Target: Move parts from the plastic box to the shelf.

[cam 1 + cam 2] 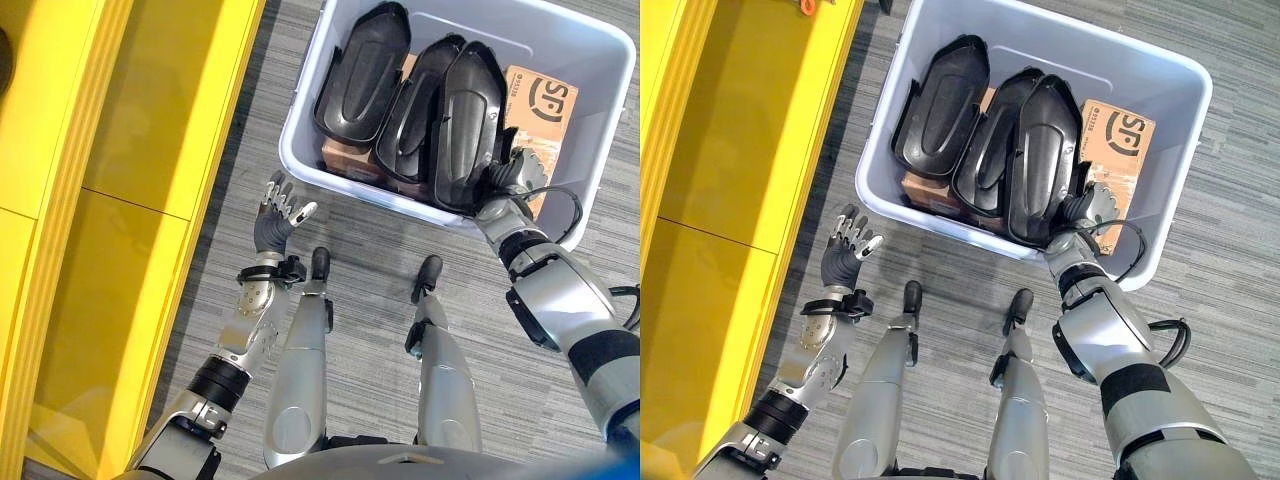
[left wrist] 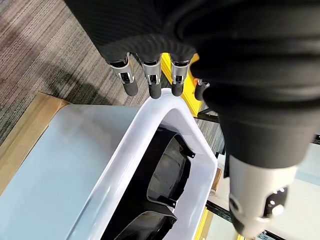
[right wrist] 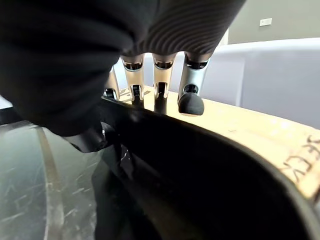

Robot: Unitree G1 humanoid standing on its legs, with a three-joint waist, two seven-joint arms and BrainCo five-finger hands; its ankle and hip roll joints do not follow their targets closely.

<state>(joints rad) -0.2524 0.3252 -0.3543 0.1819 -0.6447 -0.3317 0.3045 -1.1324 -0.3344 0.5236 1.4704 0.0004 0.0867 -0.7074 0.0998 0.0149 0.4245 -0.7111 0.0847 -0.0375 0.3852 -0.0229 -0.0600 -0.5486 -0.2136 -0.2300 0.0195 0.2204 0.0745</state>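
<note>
R hand [image 1: 1080, 212] clamped on rim of black part [image 1: 1042, 160] inside plastic box [image 1: 1160, 215].
Three parts leaning side by side in box, held one nearest cardboard carton [image 1: 1118, 140]; L hand [image 1: 845, 255] w/ fingers spread, empty, above floor betw. box & yellow shelf [image 1: 735, 150].

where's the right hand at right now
The right hand is inside the plastic box at its near edge, against the rightmost of three black parts, with a cardboard box just beyond it.
</note>
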